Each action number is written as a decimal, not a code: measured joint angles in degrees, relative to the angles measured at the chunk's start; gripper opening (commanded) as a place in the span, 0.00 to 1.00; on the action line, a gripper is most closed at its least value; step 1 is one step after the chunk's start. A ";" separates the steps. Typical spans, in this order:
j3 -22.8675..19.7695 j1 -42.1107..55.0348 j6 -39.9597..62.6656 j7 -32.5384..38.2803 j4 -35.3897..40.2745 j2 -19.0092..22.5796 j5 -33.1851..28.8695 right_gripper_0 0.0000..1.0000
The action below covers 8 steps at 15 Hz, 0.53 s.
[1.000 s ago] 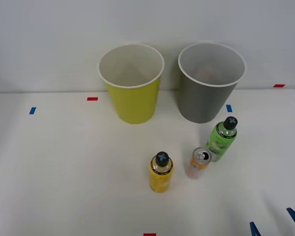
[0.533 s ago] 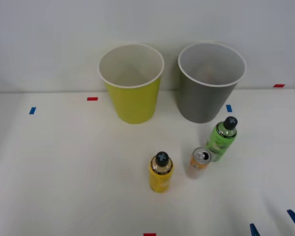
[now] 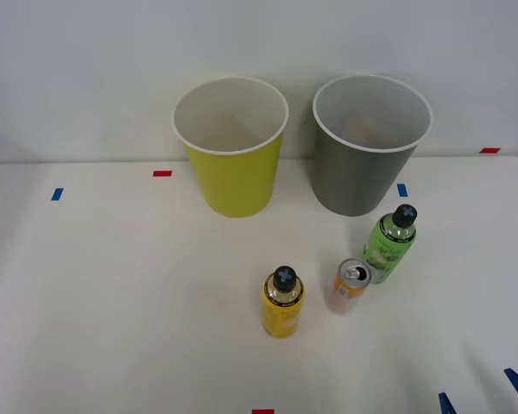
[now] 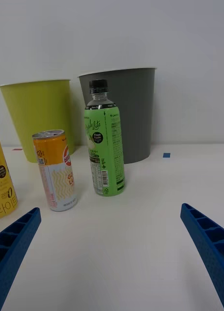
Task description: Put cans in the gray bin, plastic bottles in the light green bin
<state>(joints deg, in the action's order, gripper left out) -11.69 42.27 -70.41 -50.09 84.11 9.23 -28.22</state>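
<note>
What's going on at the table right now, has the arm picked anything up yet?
Nothing is held. The right gripper is open and low over the table, facing the green-labelled bottle and the orange can. Both stand upright on the table, close together, in front of the gray bin. The yellow-labelled bottle stands a little to their left, and the light green bin sits beside the gray one.
</note>
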 measured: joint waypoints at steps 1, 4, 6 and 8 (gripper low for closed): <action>0.00 0.00 0.00 0.00 0.00 0.00 0.00 1.00; 0.00 0.00 0.00 0.00 0.00 0.00 0.00 1.00; 0.00 0.00 0.00 0.00 0.00 0.00 0.00 1.00; 0.00 0.00 0.01 0.00 0.00 0.00 0.00 1.00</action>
<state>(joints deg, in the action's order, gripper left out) -11.69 42.27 -70.41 -50.10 84.11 9.23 -28.22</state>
